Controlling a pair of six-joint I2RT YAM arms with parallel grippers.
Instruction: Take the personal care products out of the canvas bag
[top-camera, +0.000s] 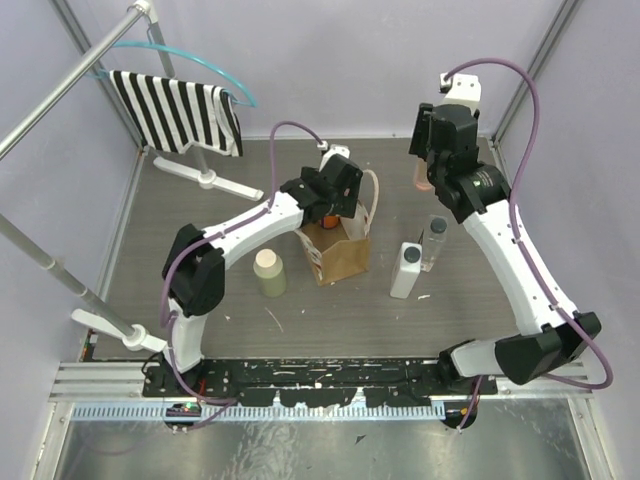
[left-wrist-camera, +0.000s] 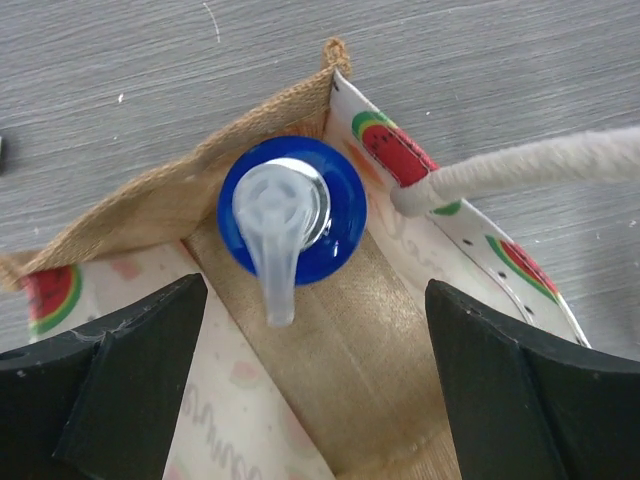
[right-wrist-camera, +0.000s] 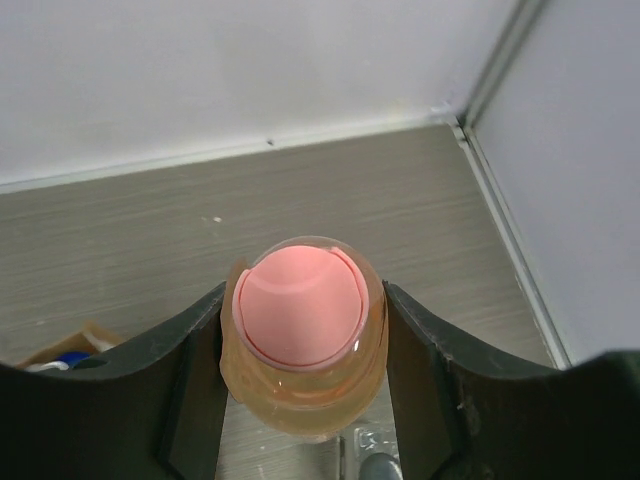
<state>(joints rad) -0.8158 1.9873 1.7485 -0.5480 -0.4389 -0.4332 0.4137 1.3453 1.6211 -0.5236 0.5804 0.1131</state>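
Observation:
The canvas bag (top-camera: 340, 255) stands mid-table with its top open. My left gripper (top-camera: 330, 205) hovers over its mouth, open and empty (left-wrist-camera: 315, 390). In the left wrist view an orange bottle with a blue collar and a clear pump top stands inside the bag (left-wrist-camera: 120, 215), just ahead of the fingers (left-wrist-camera: 110, 380). My right gripper (top-camera: 428, 168) is at the back right, shut on the peach-pink bottle (right-wrist-camera: 303, 330), a finger on each side of it. The pale olive bottle (top-camera: 269, 272) stands left of the bag. The white flat bottle (top-camera: 407, 270) stands to its right.
A clear bottle with a grey cap (top-camera: 436, 243) stands beside the white one, below my right gripper. A striped cloth (top-camera: 180, 110) hangs on a rack at the back left, whose foot (top-camera: 205, 175) rests on the table. The enclosure walls close in behind and to the right.

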